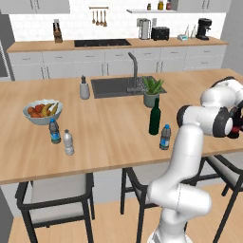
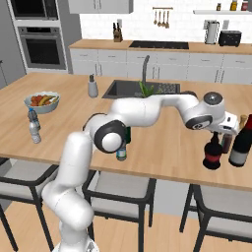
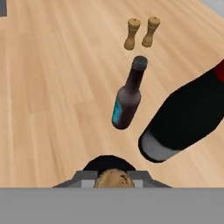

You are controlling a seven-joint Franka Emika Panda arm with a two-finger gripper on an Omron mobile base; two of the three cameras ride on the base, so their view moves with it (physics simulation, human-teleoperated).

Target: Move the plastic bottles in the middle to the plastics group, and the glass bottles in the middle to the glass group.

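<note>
My gripper [image 2: 215, 134] is at the right end of the counter, shut on the neck of the squat black bottle with a red band [image 2: 213, 153]. Its cork top sits between my fingers in the hand view, and its base looks level with the counter. Right beside it stands the glass group: a tall dark bottle [image 2: 241, 142] and a slim brown one [image 3: 127, 98]. The green wine bottle [image 1: 154, 117] and the small blue-labelled bottle [image 1: 164, 137] stand mid-counter. The plastics group [image 1: 61, 136] is at the left.
Two brown shakers [image 3: 141, 33] stand just beyond the glass bottles. A fruit bowl [image 1: 42, 112] sits behind the plastics group. A soap dispenser [image 1: 84, 88], sink [image 1: 114, 86] and potted plant [image 1: 152, 91] are further back. Stools stand under the counter's front edge.
</note>
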